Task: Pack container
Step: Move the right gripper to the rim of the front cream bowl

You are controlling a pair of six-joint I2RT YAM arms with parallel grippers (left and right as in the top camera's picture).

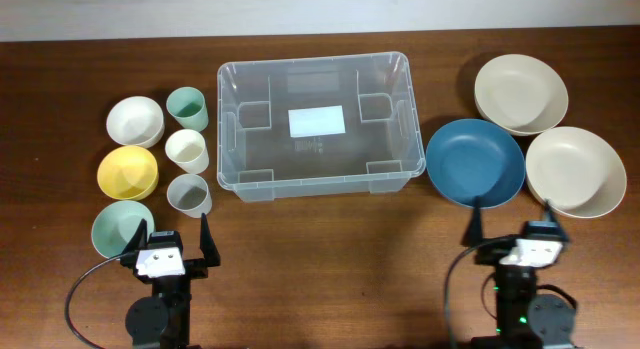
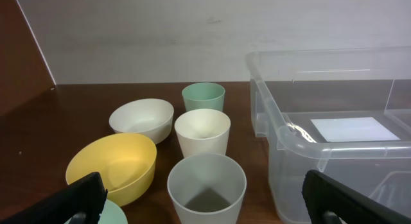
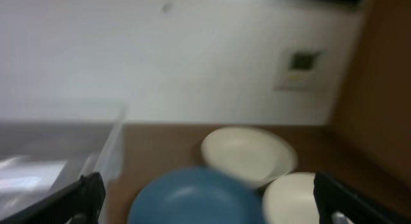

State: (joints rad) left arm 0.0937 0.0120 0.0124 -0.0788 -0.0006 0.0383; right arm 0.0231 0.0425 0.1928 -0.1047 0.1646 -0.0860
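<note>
The clear plastic container stands empty at the table's middle, a white label on its base; the left wrist view shows its near corner. My left gripper is open at the front left, just short of a grey cup and a pale green bowl. My right gripper is open at the front right, near the blue plate. Nothing sits between either pair of fingers.
Left of the container: white bowl, yellow bowl, green cup, cream cup. Right of it: two cream plates. A wall runs behind the table.
</note>
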